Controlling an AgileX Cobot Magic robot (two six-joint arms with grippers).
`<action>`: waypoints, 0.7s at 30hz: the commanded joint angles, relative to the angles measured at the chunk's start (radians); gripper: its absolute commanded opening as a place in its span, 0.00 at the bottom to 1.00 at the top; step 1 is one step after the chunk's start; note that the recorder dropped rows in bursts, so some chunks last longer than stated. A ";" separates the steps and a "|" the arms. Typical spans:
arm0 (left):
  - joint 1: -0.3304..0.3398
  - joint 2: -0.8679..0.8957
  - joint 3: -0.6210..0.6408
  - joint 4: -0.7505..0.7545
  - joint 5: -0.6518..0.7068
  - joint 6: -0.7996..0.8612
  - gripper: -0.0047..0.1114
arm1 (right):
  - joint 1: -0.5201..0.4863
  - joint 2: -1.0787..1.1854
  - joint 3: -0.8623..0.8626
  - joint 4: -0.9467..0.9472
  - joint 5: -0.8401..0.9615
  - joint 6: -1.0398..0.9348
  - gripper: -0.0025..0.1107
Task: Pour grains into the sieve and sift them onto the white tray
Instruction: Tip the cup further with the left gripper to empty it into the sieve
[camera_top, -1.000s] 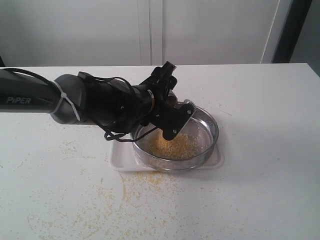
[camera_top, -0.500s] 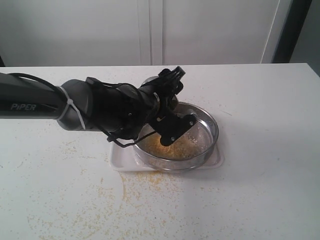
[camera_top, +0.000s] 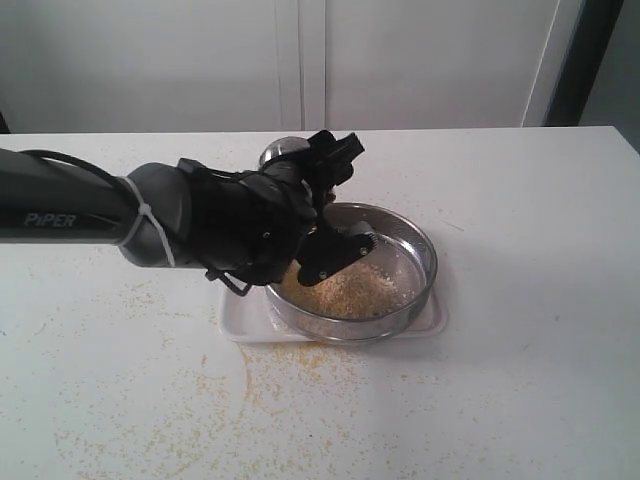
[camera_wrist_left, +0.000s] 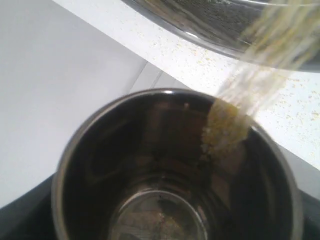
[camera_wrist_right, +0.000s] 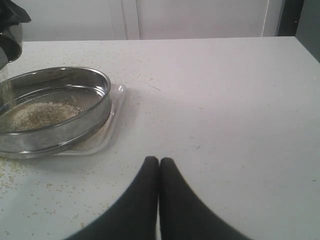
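Observation:
The sieve (camera_top: 425, 262) sits on the white tray (camera_top: 240, 322) mid-table, with a pale heap of grains (camera_top: 350, 290) on its mesh. My left gripper (camera_top: 322, 200) is shut on a small steel cup (camera_top: 283, 152), tipped steeply over the sieve's far-left rim. In the left wrist view the cup (camera_wrist_left: 150, 165) is nearly emptied; a clump of grains (camera_wrist_left: 225, 127) slides off its lip and streams down toward the sieve (camera_wrist_left: 210, 20). My right gripper (camera_wrist_right: 159, 161) is shut on nothing, low over bare table, well apart from the sieve (camera_wrist_right: 75, 125) and tray (camera_wrist_right: 112, 125).
Spilled yellow grains (camera_top: 270, 375) are scattered over the white table in front of and left of the tray. The left arm's black body (camera_top: 200, 220) lies across the tray's left side. A white wall with panels stands behind the table.
The left wrist has rolled further, lifting the cup's rounded bottom into view behind the arm. The heap in the sieve has grown. The right gripper has stayed shut and still.

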 joint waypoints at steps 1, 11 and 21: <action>-0.050 -0.008 -0.005 0.018 0.055 -0.043 0.04 | 0.003 -0.007 0.005 0.000 -0.004 0.004 0.02; -0.064 0.010 -0.005 0.018 -0.058 0.164 0.04 | 0.003 -0.007 0.005 0.000 -0.004 0.004 0.02; -0.097 0.000 -0.063 -0.020 0.031 0.239 0.04 | 0.003 -0.007 0.005 0.000 -0.004 0.004 0.02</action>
